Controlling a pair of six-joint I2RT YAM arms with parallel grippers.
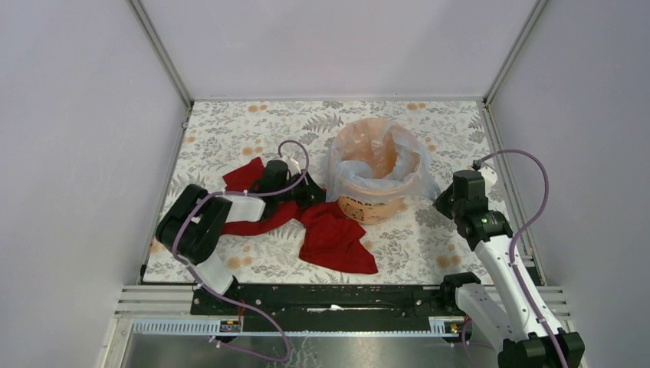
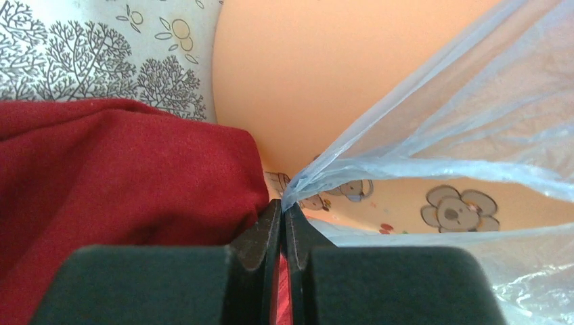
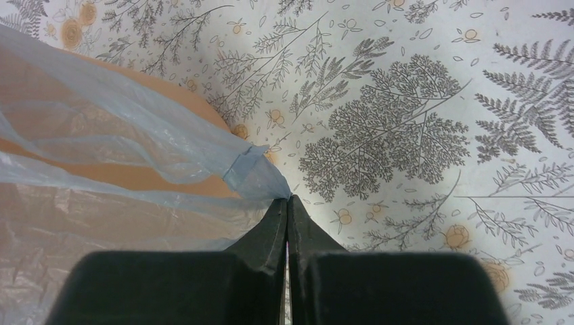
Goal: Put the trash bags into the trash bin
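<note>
While the trash bag (image 1: 366, 165) lies draped over the trash bin (image 1: 369, 209), its pale-blue film covers the rim and sags into the orange interior, and loose film spills down the bin's outer side on both flanks. The bin stands upright.

Left gripper (image 2: 282, 206): jaws pressed together on a gathered corner of the film, just beside the bin's left wall, low against its printed band of cartoon animals.

Right gripper (image 3: 288, 202): jaws likewise pressed together, pinching a folded edge of the film just off the bin's right side, above the floral table (image 1: 437, 249).

The film runs stretched from each pinch point back towards the bin.

Red cloth (image 1: 335, 239): crumpled on the table to the left of and in front of the bin. One fold lies directly beside the left gripper's jaws. Whether the cloth touches the bin's base cannot be determined
</note>
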